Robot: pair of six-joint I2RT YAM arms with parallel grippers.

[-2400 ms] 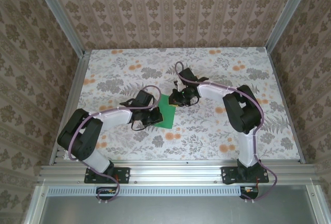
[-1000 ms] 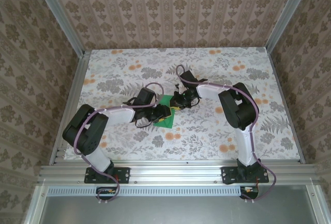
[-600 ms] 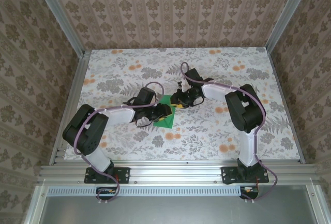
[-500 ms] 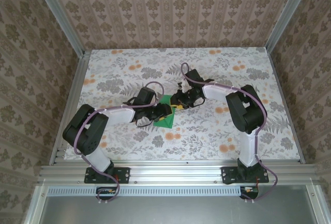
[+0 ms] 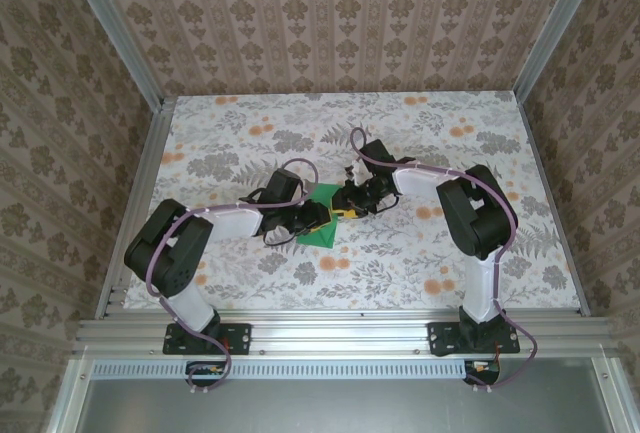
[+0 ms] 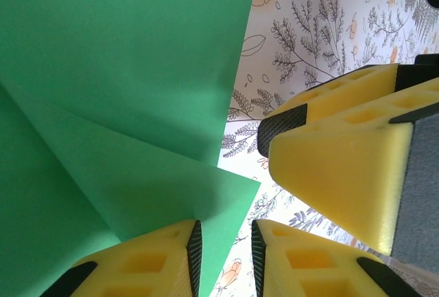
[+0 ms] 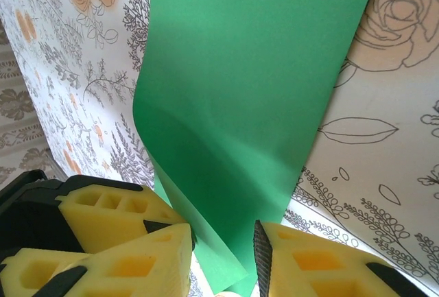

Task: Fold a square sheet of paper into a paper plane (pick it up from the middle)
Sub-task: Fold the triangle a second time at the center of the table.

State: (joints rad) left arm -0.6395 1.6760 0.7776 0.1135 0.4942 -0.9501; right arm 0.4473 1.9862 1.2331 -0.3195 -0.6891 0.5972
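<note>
The creased green sheet of paper (image 5: 320, 235) is laid mid-table (image 5: 400, 253). Its edges are straddled, unclamped, by the narrowly parted left gripper (image 6: 225, 242) at 9 o'clock and the right gripper (image 7: 223, 242) at 2 o'clock.

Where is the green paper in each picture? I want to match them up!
Top external: the green paper sits in the middle of the picture.
Left wrist: the green paper covers the left side and the top.
Right wrist: the green paper runs down the middle, from the top edge to the bottom.
Shared landmark: the flower-patterned tabletop beside the green paper, also in the left wrist and right wrist views.
</note>
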